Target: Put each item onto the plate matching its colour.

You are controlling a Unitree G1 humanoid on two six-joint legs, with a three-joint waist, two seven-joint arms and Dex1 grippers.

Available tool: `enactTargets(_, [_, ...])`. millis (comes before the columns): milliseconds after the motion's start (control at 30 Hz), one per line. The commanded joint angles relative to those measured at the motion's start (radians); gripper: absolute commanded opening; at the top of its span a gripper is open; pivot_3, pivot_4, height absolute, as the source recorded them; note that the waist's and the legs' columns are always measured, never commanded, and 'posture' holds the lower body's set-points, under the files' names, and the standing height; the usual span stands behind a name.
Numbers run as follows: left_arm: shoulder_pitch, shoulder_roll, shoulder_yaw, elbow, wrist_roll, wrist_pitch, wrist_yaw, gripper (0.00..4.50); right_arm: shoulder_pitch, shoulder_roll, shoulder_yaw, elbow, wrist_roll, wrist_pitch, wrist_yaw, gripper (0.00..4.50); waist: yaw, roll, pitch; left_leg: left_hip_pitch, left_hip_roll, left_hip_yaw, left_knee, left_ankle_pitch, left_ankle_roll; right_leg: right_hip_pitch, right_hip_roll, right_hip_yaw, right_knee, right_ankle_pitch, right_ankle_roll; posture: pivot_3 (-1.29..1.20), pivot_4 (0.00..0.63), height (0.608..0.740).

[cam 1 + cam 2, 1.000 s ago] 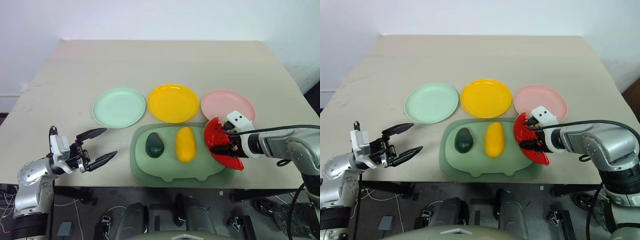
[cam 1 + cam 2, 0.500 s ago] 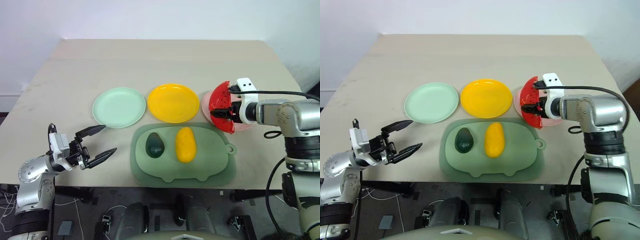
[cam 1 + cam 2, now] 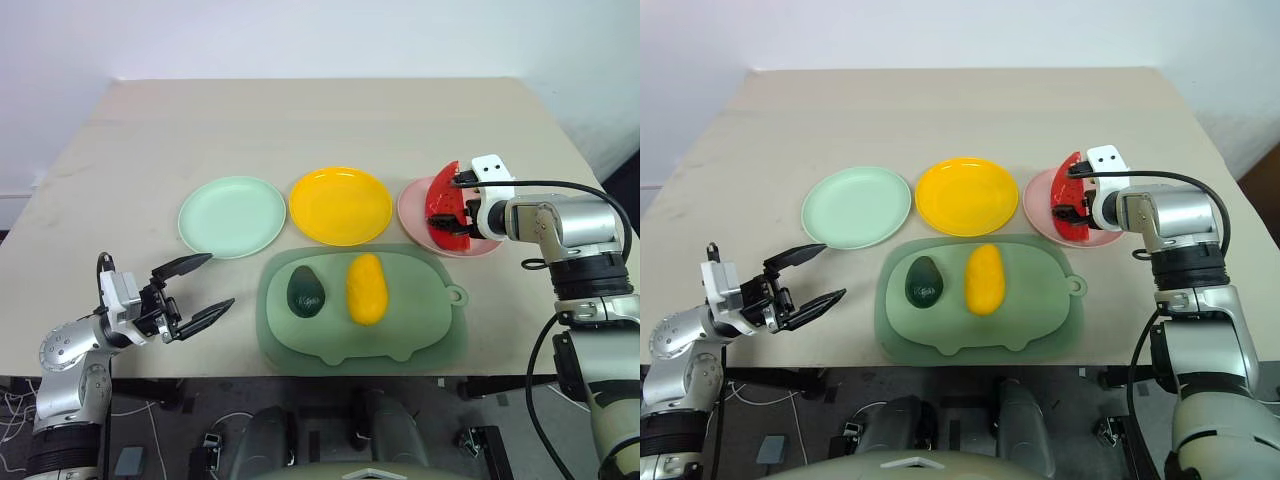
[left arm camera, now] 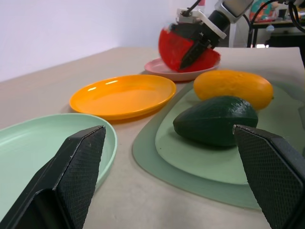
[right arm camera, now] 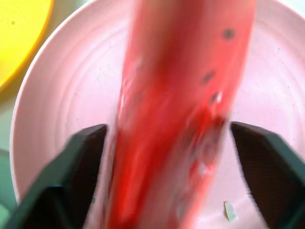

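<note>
The watermelon wedge (image 3: 447, 206) has been carried from the mat's right edge up to the pink plate (image 3: 420, 203) over the last second, and it is now seen on edge above that plate, between the fingers of the right pincer (image 3: 461, 207). In the right wrist view those fingers are spread to either side of the wedge with gaps showing, so the pincer is judged to have been opened and the wedge just released; whether it has settled cannot be told, as it is blurred. One of three placements is thus judged all but done.

Three plates are counted: mint green (image 3: 232, 216), yellow (image 3: 340, 206) at its 3 o'clock, then pink. Three toy foods are counted: the wedge, the avocado (image 3: 307, 291) and the mango (image 3: 366, 288), the last two lying on one dull green mat (image 3: 420, 335) at 6 o'clock of the yellow plate. The left pincer (image 3: 197, 289) is held open above the desk (image 3: 300, 120), gripping nothing.
</note>
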Motion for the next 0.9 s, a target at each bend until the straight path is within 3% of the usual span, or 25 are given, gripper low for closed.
enactTargets(33, [0.0, 0.001, 0.009, -0.011, 0.0, -0.02, 0.005, 4.5, -0.049, -0.058, -0.022, -0.04, -0.008, -0.025, 0.065, 4.48, 0.0, 0.001, 0.0, 0.0, 0.0, 0.0, 0.0, 0.0, 0.0, 0.0, 0.0, 0.0, 0.0, 0.0, 0.0, 0.0, 0.15, 0.733])
enactTargets(233, [0.001, -0.003, 0.005, -0.016, 0.006, -0.022, 0.014, 4.5, -0.055, -0.183, -0.066, -0.198, 0.063, 0.043, 0.221, 4.48, 0.001, 0.002, 0.001, 0.0, 0.0, 0.0, 0.0, 0.0, 0.0, -0.001, 0.0, 0.0, 0.0, 0.0, 0.0, 0.0, 0.15, 0.733])
enactTargets(367, [-0.001, -0.01, 0.003, -0.021, 0.008, -0.023, 0.026, 4.5, -0.004, -0.278, -0.087, -0.393, 0.144, 0.126, 0.308, 4.48, 0.002, 0.003, 0.002, -0.001, 0.001, 0.0, 0.0, 0.0, 0.0, -0.001, -0.001, 0.0, 0.0, 0.0, 0.0, 0.0, 0.15, 0.733])
enactTargets(533, [-0.004, -0.006, 0.006, -0.015, 0.008, -0.023, 0.024, 4.5, 0.099, -0.317, -0.148, -0.695, 0.322, 0.263, 0.382, 4.48, 0.002, 0.002, 0.002, -0.001, 0.001, -0.001, -0.001, 0.0, 0.0, -0.001, -0.001, 0.0, -0.001, 0.0, 0.0, 0.0, 0.15, 0.733])
enactTargets(667, [-0.008, 0.002, 0.01, -0.012, 0.006, -0.017, 0.02, 4.5, 0.086, -0.195, -0.201, -0.782, 0.444, 0.488, 0.295, 4.48, 0.002, 0.002, 0.001, 0.0, 0.001, 0.0, 0.0, 0.0, 0.0, -0.001, -0.001, 0.0, 0.0, 0.0, 0.0, 0.0, 0.15, 0.733])
enactTargets(900, [-0.006, 0.005, 0.008, -0.024, 0.005, -0.009, 0.021, 4.5, 0.141, -0.033, -0.198, -0.751, 0.704, 0.513, -0.012, 4.48, 0.004, 0.002, 0.001, -0.002, 0.0, -0.001, 0.0, 0.0, 0.0, -0.001, -0.002, 0.0, -0.001, 0.0, 0.0, 0.0, 0.15, 0.733])
